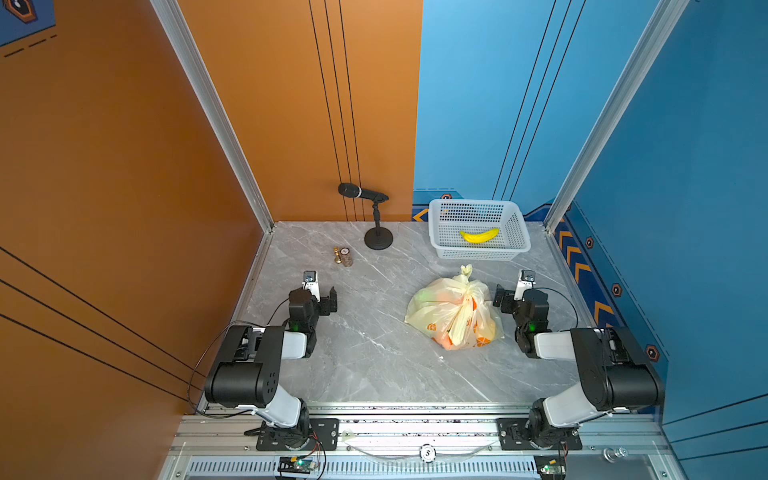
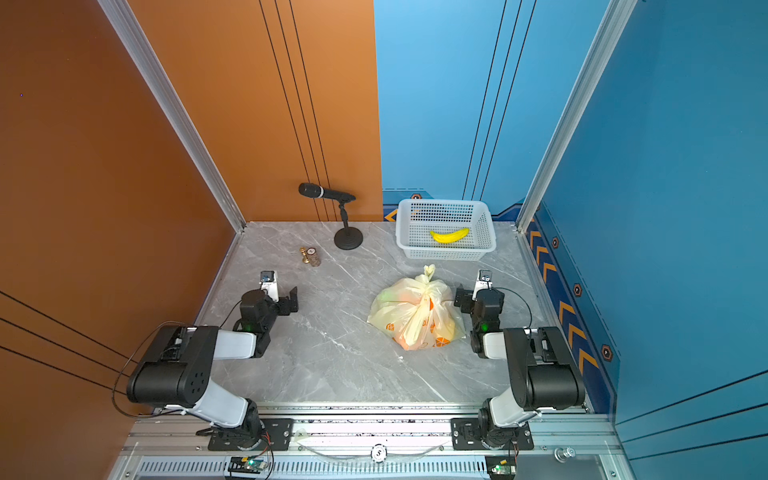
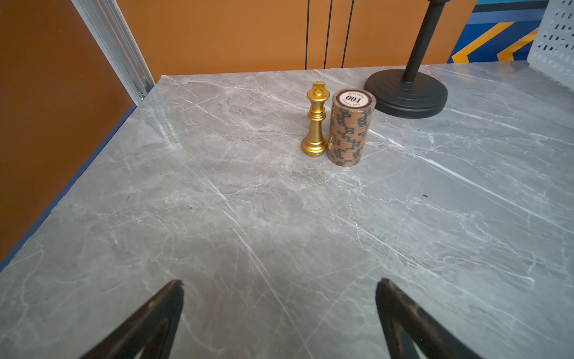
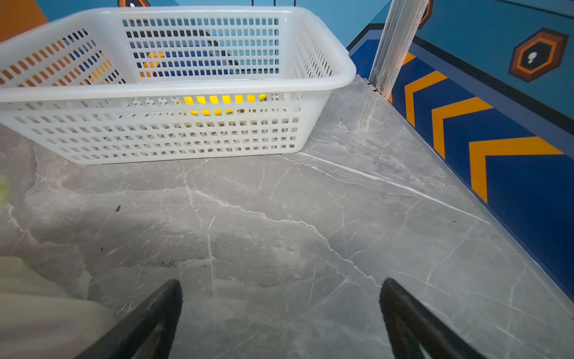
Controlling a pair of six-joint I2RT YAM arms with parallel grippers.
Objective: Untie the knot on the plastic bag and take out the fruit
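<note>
Bulging with fruit (image 1: 444,341), tied plastic bag (image 1: 432,316) lies between spread left hand (image 3: 279,283), right hand (image 4: 281,281).

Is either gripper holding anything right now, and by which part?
Nothing is held. The left gripper and right gripper both stand open over the table; the bag lies on it, knot tied.

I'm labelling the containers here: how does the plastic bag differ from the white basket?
The plastic bag is soft, pale-yellow and translucent; the basket is rigid, white and perforated. The bag is tied shut by a knot; the basket is open-topped. The bag bulges with several fruit; the basket holds one banana. Both sit on the right half of the table.
</note>
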